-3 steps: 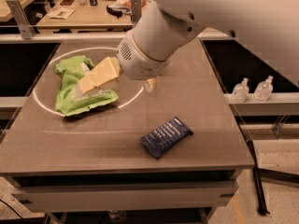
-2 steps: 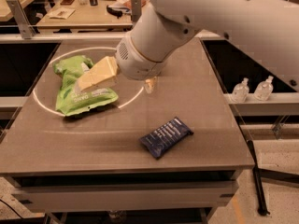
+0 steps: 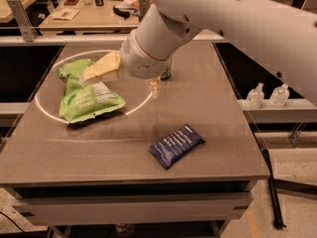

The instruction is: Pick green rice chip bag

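Arm [image 3: 223, 19], white and bulky, is entering from the far right and is spanning the far half of the scene, its rounded wrist hanging over the far centre of the table [image 3: 208, 148]. That grey-brown table is carrying most of the items noted below, and a pale ring of light [image 3: 43, 112] is lying on its far-left part.

Item of the task, the green rice chip bag [image 3: 86, 98], is lying flat and crinkled on the left side of the table, inside that ring, with its white label panel facing up.

Next, the gripper [image 3: 103, 67] (the tan part projecting leftward from the wrist) is sitting over the far end of the bag. Whether it is touching the bag cannot be told, but it is spread.

Further, a dark-blue packet [image 3: 177, 145] is lying near centre-right, well apart from the bag and outside the ring. A green can [image 3: 166, 75] is showing only as a sliver at the wrist's right edge. Two small clear bottles [image 3: 255, 95] are standing on a ledge beyond the table's right edge.
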Tool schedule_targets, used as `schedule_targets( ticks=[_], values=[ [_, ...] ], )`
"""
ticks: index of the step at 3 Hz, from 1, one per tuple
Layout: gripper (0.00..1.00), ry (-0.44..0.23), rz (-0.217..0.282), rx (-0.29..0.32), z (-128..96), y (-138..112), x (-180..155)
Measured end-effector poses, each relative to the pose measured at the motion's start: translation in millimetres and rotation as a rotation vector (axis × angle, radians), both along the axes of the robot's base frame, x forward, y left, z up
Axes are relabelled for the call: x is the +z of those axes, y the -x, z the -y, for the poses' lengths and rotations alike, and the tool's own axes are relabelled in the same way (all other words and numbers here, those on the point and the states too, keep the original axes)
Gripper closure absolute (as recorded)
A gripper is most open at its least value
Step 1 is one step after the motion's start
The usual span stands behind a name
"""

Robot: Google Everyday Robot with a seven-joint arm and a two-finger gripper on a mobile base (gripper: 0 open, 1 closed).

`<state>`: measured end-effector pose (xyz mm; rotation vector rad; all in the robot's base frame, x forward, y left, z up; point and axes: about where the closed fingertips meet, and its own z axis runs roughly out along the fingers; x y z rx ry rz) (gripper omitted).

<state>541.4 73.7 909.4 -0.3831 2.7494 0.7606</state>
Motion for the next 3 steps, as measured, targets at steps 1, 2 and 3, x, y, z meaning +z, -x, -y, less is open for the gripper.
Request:
schedule_targets(
  ticks=[1, 2, 3],
  values=[
    [0.0, 0.014, -0.012, 0.008, -15, -15, 0],
    [0.0, 0.018, -0.037, 0.033, -34, -29, -8],
    [0.0, 0.03, -0.068, 0.052, -49, -43, -20]
  ],
)
